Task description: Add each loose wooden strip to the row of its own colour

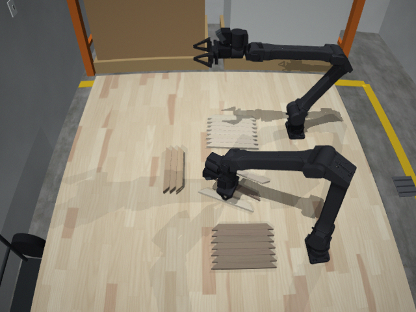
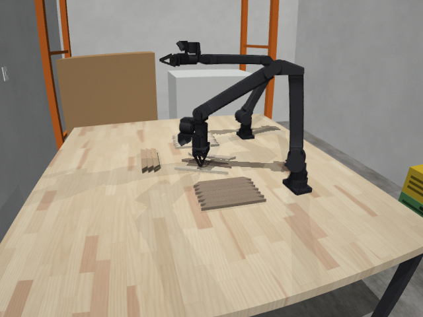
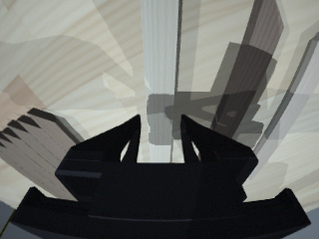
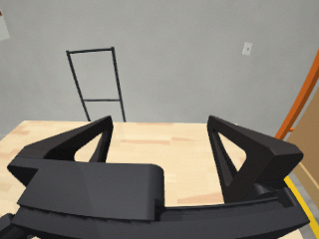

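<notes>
Apparently at the picking step, hovers with left gripper (image 1: 225,197) (image 2: 200,165) (image 3: 160,119) part-spread above a pale strip (image 1: 243,205) (image 2: 217,171) (image 3: 160,60), and needs lowering astride it before pinching.

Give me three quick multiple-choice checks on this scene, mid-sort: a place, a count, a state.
1. The left gripper is over:
A) the pale row
B) the loose strips
C) the dark row

2. Loose strips by colour:
A) two pale, one dark
B) three dark
C) one pale, two dark

3. The right gripper is:
A) shut on a strip
B) shut, holding nothing
C) open, holding nothing

1 B: its wrist view shows a pale one beneath the fingertips.
2 A: the exterior view shows all three.
3 C: its wrist view shows fingers wide apart.
</notes>
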Controlling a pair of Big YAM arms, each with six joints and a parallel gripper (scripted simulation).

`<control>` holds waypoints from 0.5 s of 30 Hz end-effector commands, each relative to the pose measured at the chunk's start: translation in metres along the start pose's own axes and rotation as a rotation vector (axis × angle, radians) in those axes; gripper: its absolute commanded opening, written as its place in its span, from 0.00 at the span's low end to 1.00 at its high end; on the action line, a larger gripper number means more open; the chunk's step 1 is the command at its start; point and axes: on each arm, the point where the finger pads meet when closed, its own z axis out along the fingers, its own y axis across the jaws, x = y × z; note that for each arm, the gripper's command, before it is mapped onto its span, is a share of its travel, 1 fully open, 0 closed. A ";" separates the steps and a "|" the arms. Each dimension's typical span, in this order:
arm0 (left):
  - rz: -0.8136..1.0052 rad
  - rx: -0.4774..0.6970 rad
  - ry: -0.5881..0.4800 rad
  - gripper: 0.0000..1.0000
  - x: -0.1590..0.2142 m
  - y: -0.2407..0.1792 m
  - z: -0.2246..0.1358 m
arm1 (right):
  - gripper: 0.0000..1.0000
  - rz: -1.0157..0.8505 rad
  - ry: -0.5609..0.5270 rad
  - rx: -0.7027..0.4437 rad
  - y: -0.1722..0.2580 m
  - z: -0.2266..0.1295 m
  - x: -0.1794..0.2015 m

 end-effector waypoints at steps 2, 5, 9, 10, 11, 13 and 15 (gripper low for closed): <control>-0.020 -0.005 0.008 0.42 -0.001 0.008 0.018 | 1.00 0.013 -0.062 0.018 -0.009 0.002 -0.037; -0.023 -0.006 0.009 0.42 -0.002 0.008 0.023 | 1.00 0.013 -0.064 0.018 -0.009 0.002 -0.038; -0.022 -0.004 -0.005 0.42 -0.008 0.007 0.021 | 1.00 0.013 -0.065 0.018 -0.009 0.002 -0.039; -0.022 -0.004 -0.005 0.42 -0.008 0.007 0.021 | 1.00 0.013 -0.065 0.018 -0.009 0.002 -0.039; -0.014 -0.003 -0.009 0.42 -0.008 0.004 0.023 | 1.00 0.013 -0.065 0.018 -0.009 0.002 -0.039; -0.026 -0.006 0.005 0.42 -0.002 0.009 0.031 | 1.00 0.013 -0.066 0.019 -0.009 0.002 -0.040; -0.025 -0.006 0.005 0.42 -0.002 0.009 0.035 | 1.00 0.013 -0.067 0.019 -0.009 0.002 -0.040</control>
